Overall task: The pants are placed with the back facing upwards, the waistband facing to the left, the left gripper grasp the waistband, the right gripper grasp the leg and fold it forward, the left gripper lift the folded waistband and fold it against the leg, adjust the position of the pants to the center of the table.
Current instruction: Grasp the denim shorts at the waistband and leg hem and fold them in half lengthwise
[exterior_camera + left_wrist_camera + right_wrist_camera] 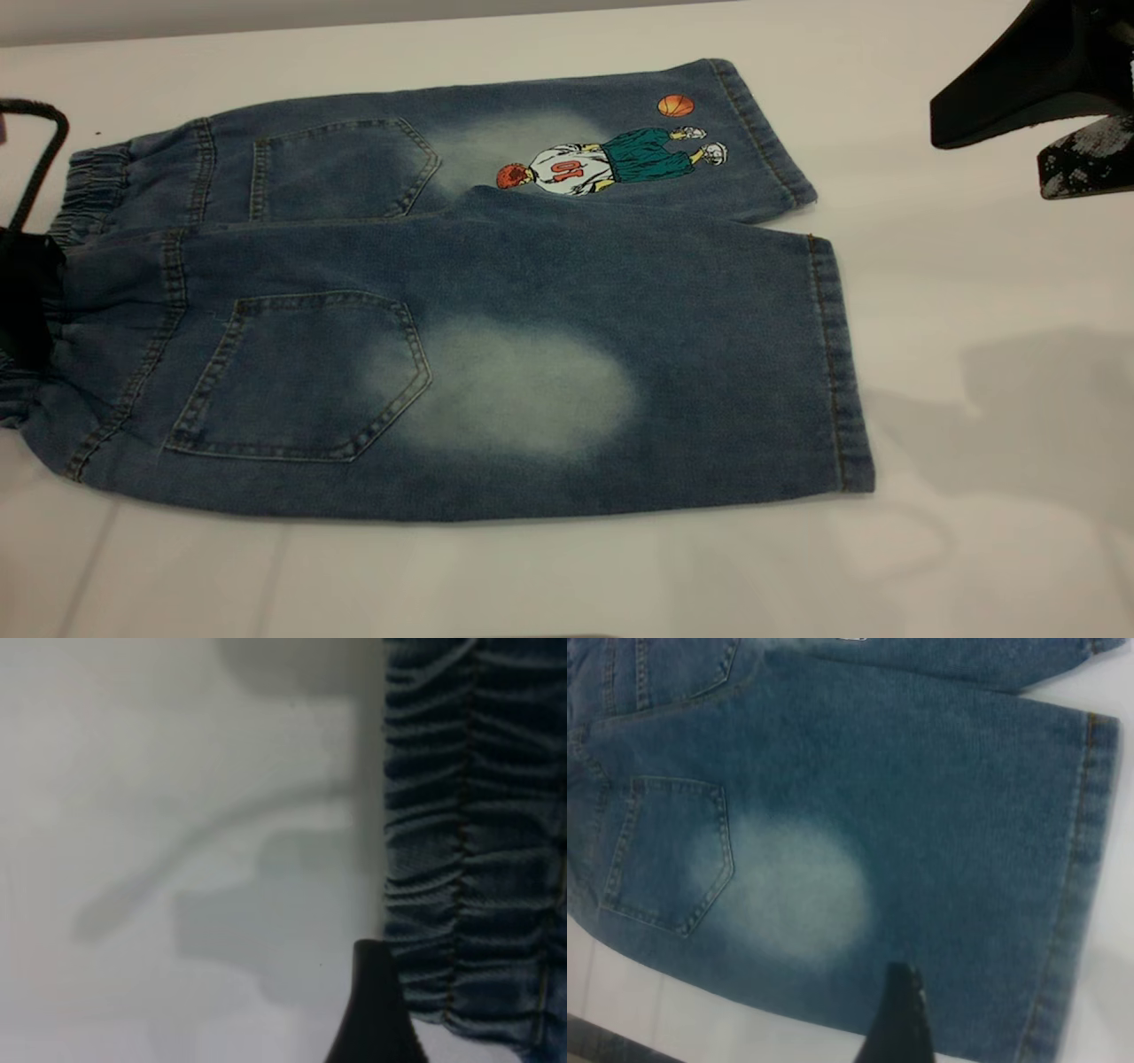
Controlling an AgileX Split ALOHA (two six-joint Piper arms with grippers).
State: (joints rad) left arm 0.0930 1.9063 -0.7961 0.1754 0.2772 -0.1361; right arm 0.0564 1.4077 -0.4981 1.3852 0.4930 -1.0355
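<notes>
One pair of pants [496, 292] spread flat, back side up, on the table [974, 532].
Lying with waistband [84, 190] to the left and plain faded leg [620, 381] nearest the camera; left gripper [27, 301] down at the waistband edge, grip impossible to tell; right gripper [1054, 115] raised off beyond the hems, fingers parted, empty.

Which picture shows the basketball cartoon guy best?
The exterior view: the cartoon print shows whole on the far leg of the pants. The right wrist view catches only a pale sliver of it at the frame's edge; the left wrist view shows just the waistband.
</notes>
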